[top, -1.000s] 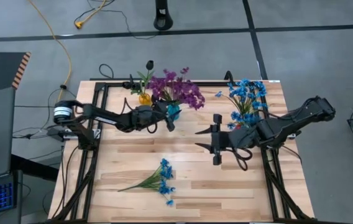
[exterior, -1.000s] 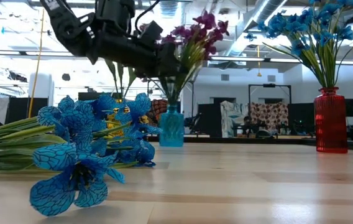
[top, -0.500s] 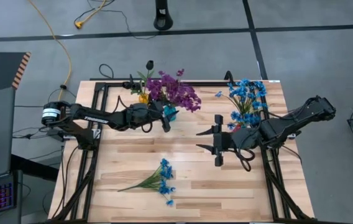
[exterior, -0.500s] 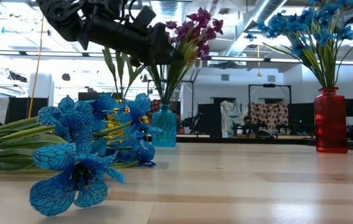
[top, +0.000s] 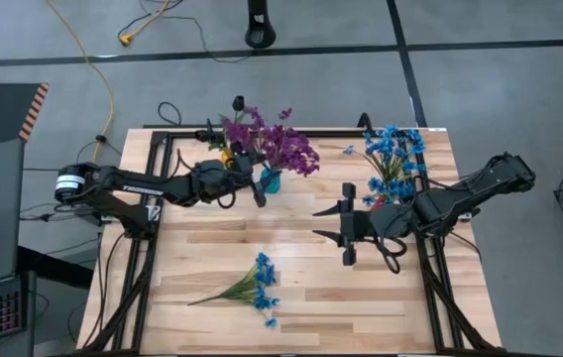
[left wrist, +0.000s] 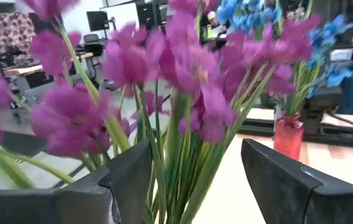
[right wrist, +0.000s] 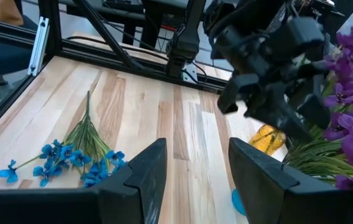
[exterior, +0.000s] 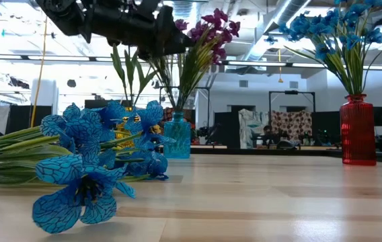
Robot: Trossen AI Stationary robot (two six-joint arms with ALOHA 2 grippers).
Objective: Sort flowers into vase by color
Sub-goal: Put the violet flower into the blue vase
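A bunch of purple flowers (top: pixel 280 147) stands in a small teal vase (top: pixel 271 180) near the table's far edge. My left gripper (top: pixel 261 187) is open beside that vase. In the left wrist view its fingers stand on either side of the green stems (left wrist: pixel 176 162), below the purple blossoms (left wrist: pixel 183 81). Blue flowers (top: pixel 393 154) fill a red vase (exterior: pixel 357 130) at the far right. One blue sprig (top: pixel 252 286) lies flat on the near part of the table. My right gripper (top: pixel 344 226) hovers open over the table's middle. My left gripper is open with the purple flowers' stems (left wrist: pixel 164 180) running up between its fingers, close to one finger (left wrist: pixel 133 180). I cannot tell whether that finger touches them. The fingers come level from the table's left, above the teal vase's mouth.
A yellow vase (top: pixel 230 157) with a dark blossom (top: pixel 239 102) and green leaves stands just left of the teal vase. Black frame rails run along the table's left and right edges. Bare wood lies between the blue sprig and the vases.
My left gripper has drawn back toward the table's left edge and risen a little. The teal vase with its purple bunch has shifted slightly toward the left, and the bunch now stands more upright. My right arm has kept still.
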